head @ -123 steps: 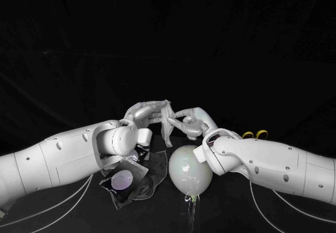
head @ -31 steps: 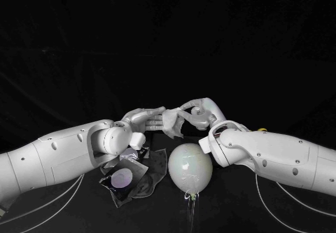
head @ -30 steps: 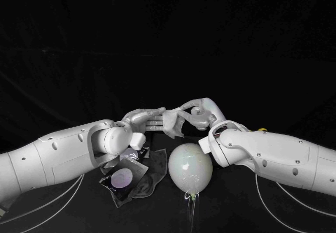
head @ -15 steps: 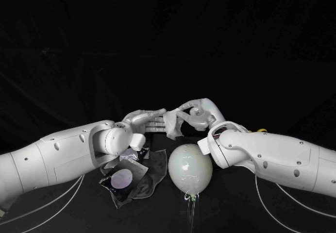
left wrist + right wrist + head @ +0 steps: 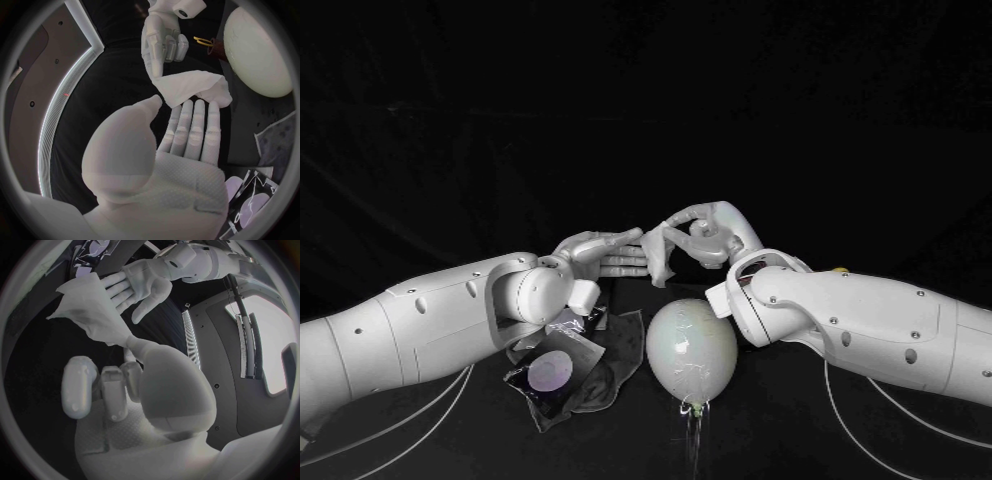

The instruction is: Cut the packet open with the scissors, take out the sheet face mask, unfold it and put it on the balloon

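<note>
Progress check.

- Packet (image 5: 554,366): lies on the counter (image 5: 783,440) beside the left forearm, top flared open and slack. Steps 1 and 2 (cut, take out) are judged done.
- Scissors (image 5: 203,41): lie on the counter beyond the balloon, near the right arm. Neither hand touches them.
- Sheet face mask (image 5: 656,262): held in the air between the 2 hands, above and behind the balloon. It hangs as a crumpled, partly folded sheet, with no face shape spread out yet.
- Right hand (image 5: 708,230): pinches the mask's upper part between the thumb and a finger (image 5: 134,350). The other fingers are curled in loosely below the pinch.
- Left hand (image 5: 600,255): holds nothing. Its fingers (image 5: 197,120) are straight and side by side, palm turned toward the mask, tips at the mask's lower edge. I cannot tell whether they touch it.
- Balloon (image 5: 691,345): lies on the counter between the 2 forearms, knot toward the robot, surface bare.

Judgement: step 3 (unfold) is in hand and at an early stage, since only 1 hand has a hold. Left to do: get a second hold, open the sheet flat, then drape it on the balloon. Roughly half done.
</note>
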